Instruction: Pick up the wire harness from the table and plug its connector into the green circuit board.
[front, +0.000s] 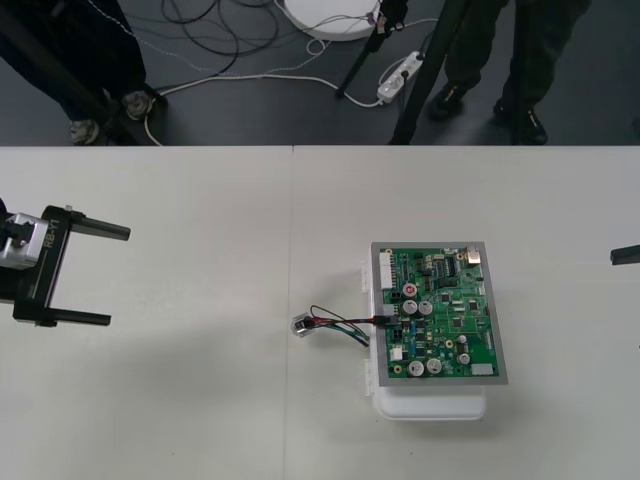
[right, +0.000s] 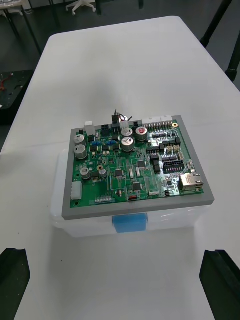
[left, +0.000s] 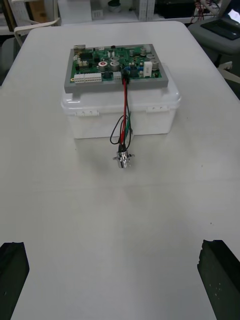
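Green circuit board (front: 440, 315) sits on its white base (front: 430, 405), right of centre in the front view, on a pale table (front: 200, 400). The wire harness (front: 340, 323) is joined to it. Its small black plug (front: 385, 318) is seated at the board's left edge. The red, black and green wires (left: 125, 110) stick out from there over the table. They end in the round metal socket (front: 303, 325), which hangs above the table just beside the base (near the middle of the frame).

The left gripper (front: 95, 273) hangs at the far left edge of the frame, well apart from the board, its two black fingers (front: 100, 230) spread wide with nothing between them. The right gripper (front: 626, 255) pokes in at the right edge. In its wrist view its fingers (right: 220, 280) stand far apart and empty, facing the board.
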